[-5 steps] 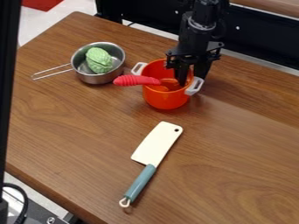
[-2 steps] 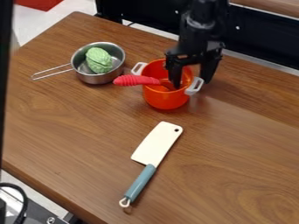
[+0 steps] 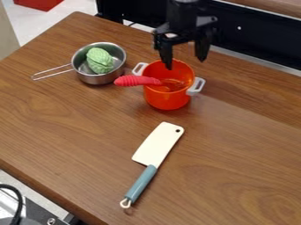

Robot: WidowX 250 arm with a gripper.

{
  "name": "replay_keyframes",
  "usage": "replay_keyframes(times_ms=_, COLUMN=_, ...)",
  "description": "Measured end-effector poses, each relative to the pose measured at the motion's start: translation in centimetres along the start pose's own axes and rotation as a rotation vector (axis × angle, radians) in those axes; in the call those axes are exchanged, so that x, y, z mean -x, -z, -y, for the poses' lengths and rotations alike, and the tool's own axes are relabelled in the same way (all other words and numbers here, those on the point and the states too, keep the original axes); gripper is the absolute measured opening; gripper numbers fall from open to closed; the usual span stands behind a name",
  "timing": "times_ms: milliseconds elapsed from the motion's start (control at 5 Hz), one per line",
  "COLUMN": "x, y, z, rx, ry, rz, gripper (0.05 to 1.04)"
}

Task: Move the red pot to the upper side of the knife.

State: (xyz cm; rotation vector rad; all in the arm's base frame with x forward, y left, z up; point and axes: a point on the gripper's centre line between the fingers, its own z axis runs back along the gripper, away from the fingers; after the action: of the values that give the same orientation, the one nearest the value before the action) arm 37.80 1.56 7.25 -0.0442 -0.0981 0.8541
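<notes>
On the surface [image 3: 235, 154], just past the blade end of the knife [image 3: 157, 144], the red pot [image 3: 167, 98] sits upright. My jaws hang spread over its far rim, pinching nothing. I expect it to be light and stiff, perhaps slippery; I'd pinch its wall at the rim, clear of the ridged utensil [image 3: 137, 81] leaning out. It looks round, deep and glossy orange-red, with two pale handles [image 3: 197, 86].
</notes>
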Motion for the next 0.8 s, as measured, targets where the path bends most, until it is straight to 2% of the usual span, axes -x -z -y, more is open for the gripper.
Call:
replay_keyframes(times_ms=200, x=-0.2, y=-1.2, z=-2.6, rx=0.042, ry=0.088, rz=0.052, gripper=0.997)
replay_keyframes(times_ms=400, x=-0.4, y=-2.6, z=-5.9, rx=0.075, ry=0.21, rz=0.124, gripper=0.998)
replay_keyframes(times_ms=600, x=-1.8, y=-2.8, z=-8.9, rx=0.086, ry=0.288, rz=0.124, gripper=0.997)
replay_keyframes(times_ms=800, x=-3.8, y=-3.0, z=-12.9, rx=0.101, ry=0.304, rz=0.1, gripper=0.997)
